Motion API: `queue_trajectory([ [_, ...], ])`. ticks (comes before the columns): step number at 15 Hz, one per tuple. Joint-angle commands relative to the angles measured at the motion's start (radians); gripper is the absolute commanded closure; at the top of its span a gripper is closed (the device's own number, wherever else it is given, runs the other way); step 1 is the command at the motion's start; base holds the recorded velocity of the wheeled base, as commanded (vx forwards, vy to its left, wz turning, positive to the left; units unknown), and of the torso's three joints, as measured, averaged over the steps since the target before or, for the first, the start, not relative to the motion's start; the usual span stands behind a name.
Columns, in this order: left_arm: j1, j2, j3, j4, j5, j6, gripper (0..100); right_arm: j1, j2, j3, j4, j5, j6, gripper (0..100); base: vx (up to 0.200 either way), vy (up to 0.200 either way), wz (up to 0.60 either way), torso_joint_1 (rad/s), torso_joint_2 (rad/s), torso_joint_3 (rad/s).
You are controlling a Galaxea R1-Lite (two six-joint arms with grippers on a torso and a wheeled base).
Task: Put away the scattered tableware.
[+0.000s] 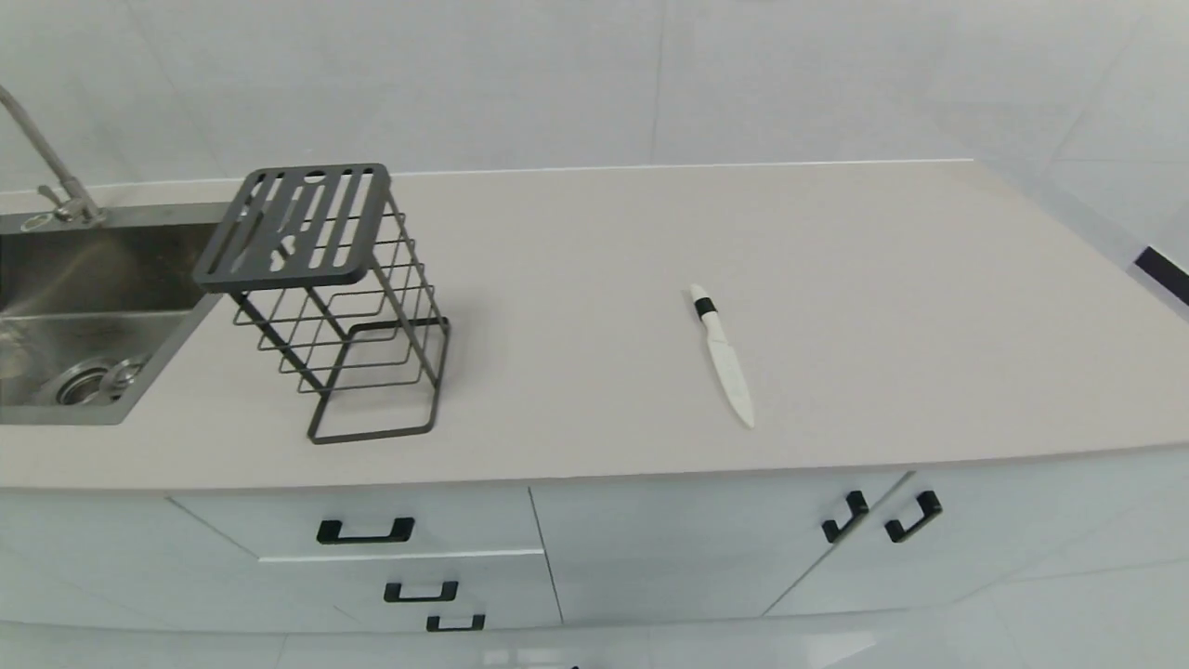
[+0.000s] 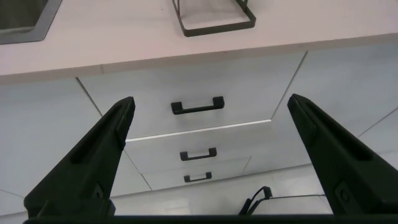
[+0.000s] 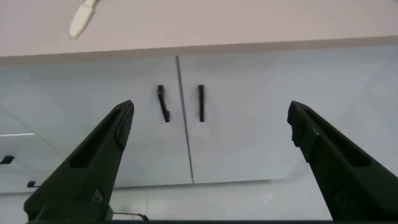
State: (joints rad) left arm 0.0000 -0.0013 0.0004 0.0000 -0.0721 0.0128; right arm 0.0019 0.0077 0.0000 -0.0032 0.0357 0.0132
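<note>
At the far left a stainless-steel sink [image 1: 56, 307] is sunk into the tabletop [image 1: 576, 242], its brushed walls dull and its round drain down in one corner. A thin metal faucet [image 1: 46, 158] rises at its back edge. Just beside the sink's rim stands a black wire rack [image 1: 316, 297]. It is a boxy cage of thin rods on a rectangular loop foot, capped by a flat matte plate cut with long slots.

The tabletop itself is a smooth, pale beige slab, and glossy light tiles cover the wall [image 1: 594, 84] behind it.

Well to the right of the rack lies the knife [image 1: 722, 353], flat on the bare tabletop. It is all white and slender, with a black band near the handle's end and a tapering blade that points toward the front edge.

Below the edge are glossy white cabinet fronts. Three stacked drawers under the rack carry black squared bar handles [image 1: 365, 531], and a pair of doors [image 1: 836, 557] under the knife has two more.

My left claw [image 2: 211, 102] hangs in front of those drawers, below the rack's foot [image 2: 214, 22]. Its two dark, wedge-shaped matte fingers [image 2: 93, 168] are spread wide and grasp nothing. My right claw [image 3: 210, 107] faces the paired doors, likewise released with its fingers wide apart, and the knife's white tip [image 3: 83, 20] lies on the tabletop above it.
</note>
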Motion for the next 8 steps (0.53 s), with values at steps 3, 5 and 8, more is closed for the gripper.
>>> queue_trajectory([
  [3, -0.002, 0.001, 0.0, -0.002, -0.005, 0.001, 0, 0.0, 0.0, 0.0, 0.0, 0.0, 0.001, 0, 0.2, 0.0, 0.0, 0.007, -0.01, -0.001],
  [5, 0.0, 0.001, 0.0, 0.0, -0.008, 0.0, 0, -0.002, 0.002, 0.0, 0.0, 0.0, 0.001, 0, 0.0, 0.0, 0.0, 0.0, 0.0, 0.0],
  [8, -0.002, 0.001, 0.0, 0.0, -0.008, -0.002, 0, 0.0, 0.002, 0.0, 0.0, 0.0, 0.001, 0, 0.0, 0.0, 0.0, 0.009, -0.02, -0.015],
])
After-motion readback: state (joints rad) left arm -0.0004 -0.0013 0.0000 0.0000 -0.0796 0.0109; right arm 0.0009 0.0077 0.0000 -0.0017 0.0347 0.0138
